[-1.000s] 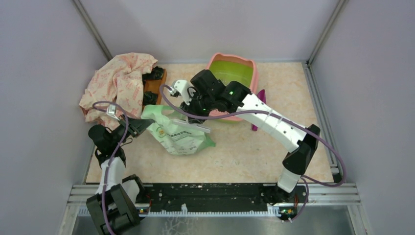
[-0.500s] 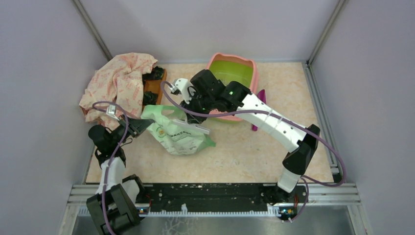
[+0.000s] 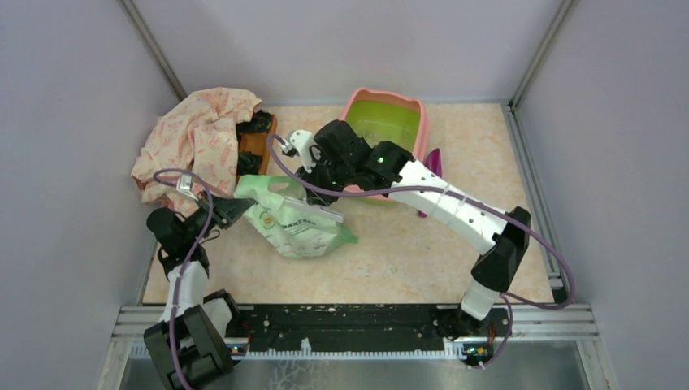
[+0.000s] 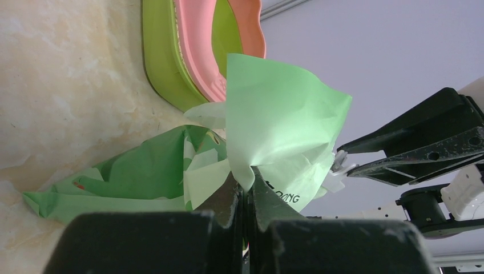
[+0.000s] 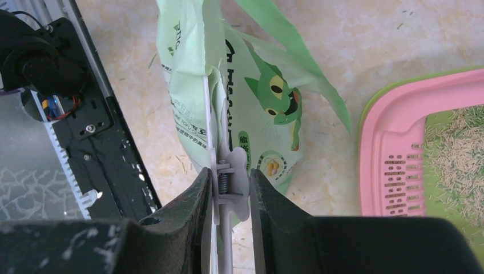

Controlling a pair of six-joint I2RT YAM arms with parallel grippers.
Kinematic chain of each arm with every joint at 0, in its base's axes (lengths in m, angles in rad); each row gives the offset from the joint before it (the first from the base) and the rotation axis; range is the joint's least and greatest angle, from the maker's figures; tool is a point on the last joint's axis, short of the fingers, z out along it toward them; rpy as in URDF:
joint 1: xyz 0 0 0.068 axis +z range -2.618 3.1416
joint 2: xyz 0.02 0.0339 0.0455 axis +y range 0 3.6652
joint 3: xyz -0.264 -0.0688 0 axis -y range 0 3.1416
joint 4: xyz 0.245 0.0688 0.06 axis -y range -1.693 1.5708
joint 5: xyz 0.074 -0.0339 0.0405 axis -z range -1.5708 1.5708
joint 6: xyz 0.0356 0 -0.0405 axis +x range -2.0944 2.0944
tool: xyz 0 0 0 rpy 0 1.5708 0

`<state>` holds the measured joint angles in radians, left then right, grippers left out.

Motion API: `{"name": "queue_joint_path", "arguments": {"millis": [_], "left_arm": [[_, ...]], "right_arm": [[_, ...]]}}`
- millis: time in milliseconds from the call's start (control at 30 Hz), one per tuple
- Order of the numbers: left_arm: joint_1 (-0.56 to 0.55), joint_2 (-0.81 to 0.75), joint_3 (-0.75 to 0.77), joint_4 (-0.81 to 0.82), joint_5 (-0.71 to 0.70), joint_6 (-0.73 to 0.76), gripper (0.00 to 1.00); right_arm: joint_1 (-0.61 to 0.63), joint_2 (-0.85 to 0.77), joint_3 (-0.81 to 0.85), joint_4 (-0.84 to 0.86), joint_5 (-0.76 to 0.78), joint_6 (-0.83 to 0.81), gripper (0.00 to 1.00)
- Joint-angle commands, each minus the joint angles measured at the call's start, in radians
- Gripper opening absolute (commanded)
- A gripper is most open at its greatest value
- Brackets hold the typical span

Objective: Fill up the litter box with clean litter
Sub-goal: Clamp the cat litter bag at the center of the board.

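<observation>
Film of the litter bag (image 3: 299,230) looks limp and slippery; right gripper (image 5: 228,178) clamps its stiffer white clip (image 5: 238,161), left gripper (image 4: 246,182) pinches its corner. Just beyond the bag sits the litter box (image 5: 376,131), sparse clean litter (image 5: 456,149) inside.

Counts, all views:
- litter box (image 3: 349,110): 1
- clean litter (image 5: 456,154): 1 loose patch inside the box, granules too many to count
- green bag (image 3: 296,227): 1, printed with 1 cartoon cat face
- white clip (image 5: 231,182) on the bag: 1
- magenta scoop (image 3: 431,162): 1
- patterned cloth (image 3: 195,138): 1
- brown board (image 3: 257,143): 1
- black items (image 3: 258,122) on the board: 2, kind unclear
- tools: 2, left tool (image 4: 246,191) and right tool (image 5: 227,180), 2 fingers each
- desk (image 3: 390,252): 1
</observation>
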<state>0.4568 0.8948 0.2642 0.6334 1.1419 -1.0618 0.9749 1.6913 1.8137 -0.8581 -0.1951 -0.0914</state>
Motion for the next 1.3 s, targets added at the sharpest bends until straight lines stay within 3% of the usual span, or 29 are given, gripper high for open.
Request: {"name": "queue_joint_path", "arguments": {"millis": [0,333,1267], "left_arm": [[0.015,-0.011,-0.006,0.054,0.005,0.000,0.00],[0.033,-0.010,-0.014,0.041,0.004,0.010,0.00],[0.066,-0.003,-0.010,-0.048,0.000,0.054,0.01]], "right_arm": [[0.024,-0.063,-0.086,0.176,0.025,0.027,0.00],[0.026,-0.169,-0.254,0.316,0.032,0.047,0.00],[0.025,-0.200,-0.278,0.295,0.025,0.036,0.00]]}}
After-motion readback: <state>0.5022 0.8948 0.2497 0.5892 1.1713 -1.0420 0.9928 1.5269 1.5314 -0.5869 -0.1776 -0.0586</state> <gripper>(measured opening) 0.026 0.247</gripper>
